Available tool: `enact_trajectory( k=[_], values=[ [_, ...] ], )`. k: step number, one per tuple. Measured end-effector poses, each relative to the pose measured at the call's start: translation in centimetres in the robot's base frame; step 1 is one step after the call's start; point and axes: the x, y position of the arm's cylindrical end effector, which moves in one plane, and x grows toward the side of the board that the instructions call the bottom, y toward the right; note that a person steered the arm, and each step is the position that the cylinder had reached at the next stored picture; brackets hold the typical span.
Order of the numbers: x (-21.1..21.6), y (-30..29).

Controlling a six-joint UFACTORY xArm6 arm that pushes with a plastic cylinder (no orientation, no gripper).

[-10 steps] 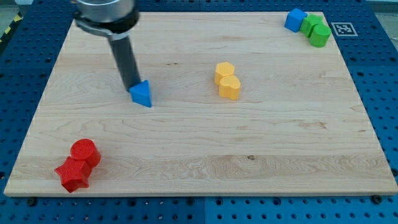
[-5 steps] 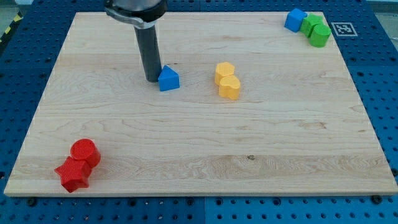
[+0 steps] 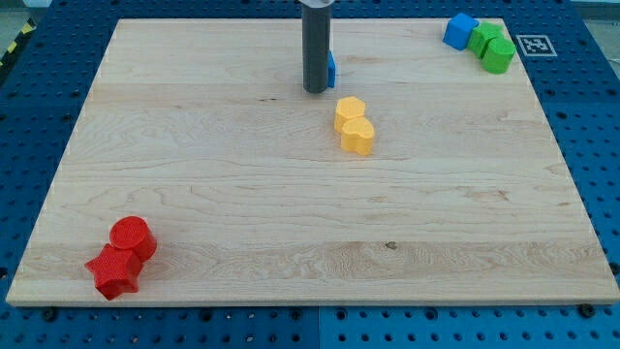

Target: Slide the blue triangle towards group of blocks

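My tip (image 3: 315, 91) (a bare rod, no claw to open or close) touches the mostly hidden blue triangle block (image 3: 331, 69). Two yellow blocks (image 3: 354, 125) sit near, at five o'clock on the wooden board (image 3: 242, 213).

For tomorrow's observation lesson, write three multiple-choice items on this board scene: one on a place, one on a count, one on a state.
1. Where are the red blocks?
A. the view's bottom left
B. the view's top right
C. the board's middle

2. How many yellow blocks show?
A. one
B. two
C. four

3. How does the blue triangle show?
A. in full view, alone
B. stacked on the green blocks
C. mostly hidden behind the rod

Answers:
1 A: they sit near the wooden board's lower left corner.
2 B: two touch each other just below my tip.
3 C: only a blue sliver shows at the rod's right edge, far from the blue block and green blocks at top right.
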Motion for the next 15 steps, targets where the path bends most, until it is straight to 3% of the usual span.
enact_trajectory(
  k=[1, 2, 3, 4, 6, 7, 8, 10, 12, 15],
  values=[
    [0.4, -2.7],
    [-2.6, -2.5],
    [-5.3, 4.8],
    [-5.4, 11.4],
    [-2.2, 6.2],
    [-1.8, 11.0],
    [-4.0, 15.5],
    [-1.0, 15.3],
    [-3.2, 19.8],
    [-3.9, 19.9]
  ],
)
